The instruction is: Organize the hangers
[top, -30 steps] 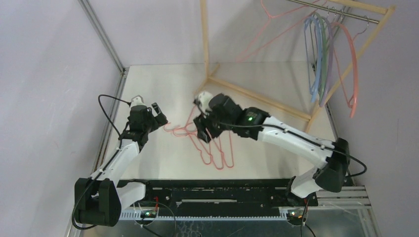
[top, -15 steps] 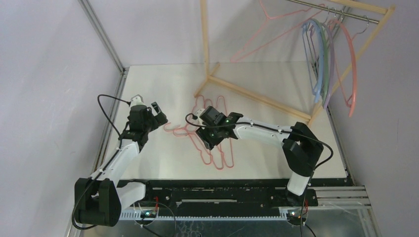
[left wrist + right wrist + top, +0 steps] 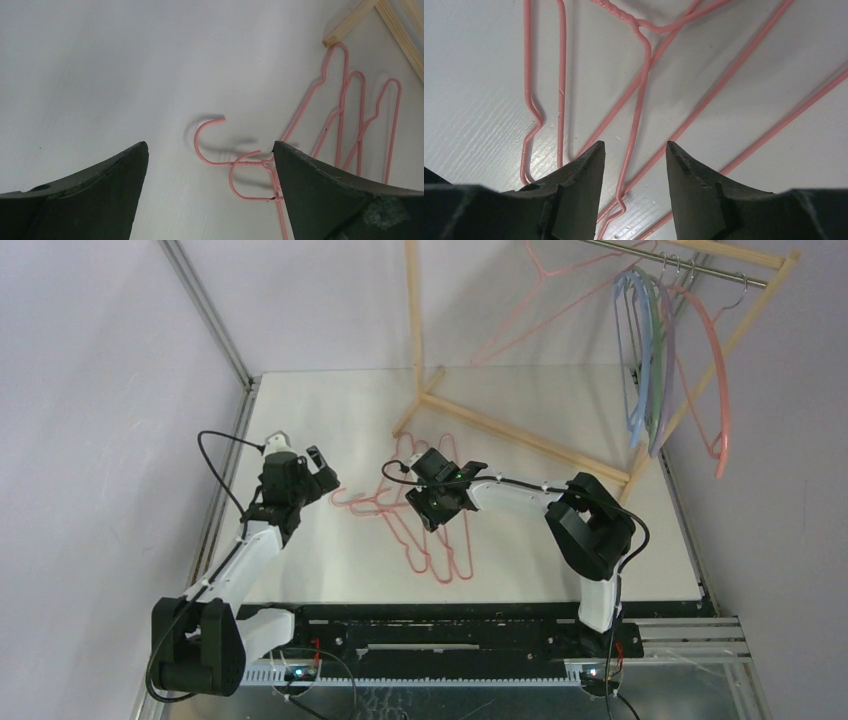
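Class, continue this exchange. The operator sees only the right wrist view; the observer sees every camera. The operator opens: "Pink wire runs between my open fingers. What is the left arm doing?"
Observer: The left gripper is open and empty, beside the hook ends of the pink hangers lying on the table.
Operator: Is anything hung up yet?
Observer: Yes. Several curved hangers hang from the metal rail at the far right.
Operator: How many pink ones lie in this pile?
Observer: At least three, overlapping. I cannot give an exact count.
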{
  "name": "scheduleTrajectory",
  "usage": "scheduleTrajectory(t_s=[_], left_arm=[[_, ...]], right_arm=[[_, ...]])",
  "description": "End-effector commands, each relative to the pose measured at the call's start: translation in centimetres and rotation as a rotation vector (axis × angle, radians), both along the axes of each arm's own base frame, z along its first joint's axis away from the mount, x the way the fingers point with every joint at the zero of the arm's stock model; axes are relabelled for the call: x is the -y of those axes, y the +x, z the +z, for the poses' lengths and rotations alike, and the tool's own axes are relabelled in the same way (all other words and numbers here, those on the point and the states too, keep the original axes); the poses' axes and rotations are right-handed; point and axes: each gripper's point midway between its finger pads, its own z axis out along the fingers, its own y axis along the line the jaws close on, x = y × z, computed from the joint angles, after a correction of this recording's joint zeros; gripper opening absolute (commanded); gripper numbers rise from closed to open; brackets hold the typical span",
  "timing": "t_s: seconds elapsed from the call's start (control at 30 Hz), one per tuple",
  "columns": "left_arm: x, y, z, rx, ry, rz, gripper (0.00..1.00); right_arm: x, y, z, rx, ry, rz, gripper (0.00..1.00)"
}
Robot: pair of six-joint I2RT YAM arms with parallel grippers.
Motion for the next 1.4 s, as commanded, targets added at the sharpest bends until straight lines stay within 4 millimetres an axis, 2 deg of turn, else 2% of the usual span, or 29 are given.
scheduleTrajectory(t_s=[0.0, 0.2, 0.43, 0.53, 0.6, 0.67, 0.73, 0.87, 1.0, 1.23, 1.37], left_arm=[[-0.1, 0.7, 0.2, 0.032, -0.011, 0.007, 1.0], [-0.1, 0.9, 0.0, 0.027, -0.011, 0.008, 1.0], [-0.1, 1.0, -0.1, 0.024, -0.008, 0.004, 1.0], [-0.3, 1.0, -0.1, 0.024, -0.006, 0.009, 1.0], [-0.4, 1.0, 0.0, 0.024, -0.006, 0.01, 1.0], [-0.5, 0.9, 0.0, 0.024, -0.004, 0.013, 1.0], [-0.8, 0.9, 0.1, 0.027, -0.005, 0.021, 0.99], [-1.0, 0.9, 0.2, 0.031, -0.003, 0.03, 1.0], [-1.4, 0.7, 0.8, 0.045, -0.001, 0.042, 1.0], [-2.3, 0.3, 1.8, 0.067, 0.014, 0.069, 1.0], [-2.5, 0.0, 2.0, 0.072, 0.012, 0.077, 1.0]], right_arm=[[-1.1, 1.2, 0.5, 0.035, 0.047, 0.006, 0.56], [-1.2, 0.9, -1.0, 0.016, 0.019, 0.001, 0.55], [-0.2, 2.1, -2.2, 0.046, -0.034, -0.069, 0.54], [0.2, 2.0, -2.6, 0.038, -0.05, -0.079, 0.5], [0.3, 1.7, -2.8, 0.028, -0.059, -0.076, 0.43], [0.2, 1.4, -2.9, 0.013, -0.057, -0.065, 0.28], [0.0, 0.8, -2.9, -0.005, -0.049, -0.049, 0.0], [-0.9, 0.1, -2.3, -0.037, -0.004, -0.018, 0.0], [-2.1, -0.4, 0.6, -0.063, 0.11, -0.005, 0.0], [-0.8, 1.5, 8.0, -0.018, 0.284, -0.068, 0.0], [-0.5, 1.9, 12.3, -0.009, 0.377, -0.073, 0.0]])
